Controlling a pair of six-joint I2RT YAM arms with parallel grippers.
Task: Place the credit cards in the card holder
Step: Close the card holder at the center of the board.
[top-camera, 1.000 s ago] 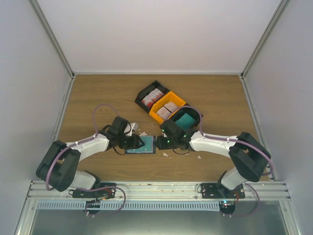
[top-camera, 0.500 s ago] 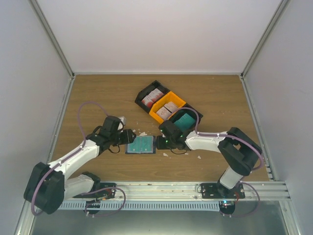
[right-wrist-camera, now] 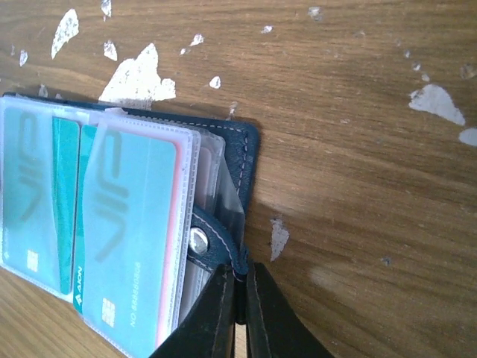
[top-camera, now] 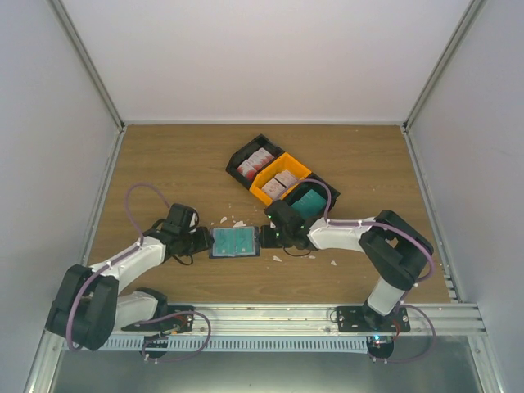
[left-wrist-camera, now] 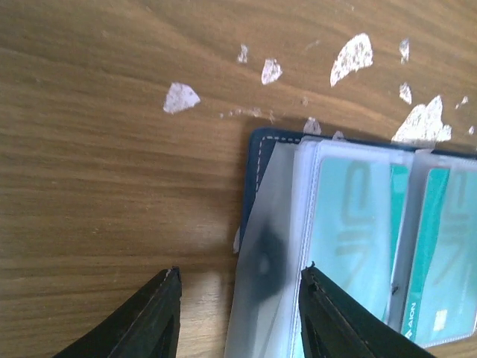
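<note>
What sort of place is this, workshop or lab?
Likely a robot test booth: plain white walls enclose a brown wooden table, and two white-and-black arms are bolted to a grey metal rail.

Bright, even light and soft shadows, hazy glare on the card holder (right-wrist-camera: 190, 171) (bottom edges blur slightly).

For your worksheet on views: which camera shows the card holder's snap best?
Right wrist: the snap shows large and sharp on the card holder. Left wrist shows only the opposite edge; from above it is too small.
</note>
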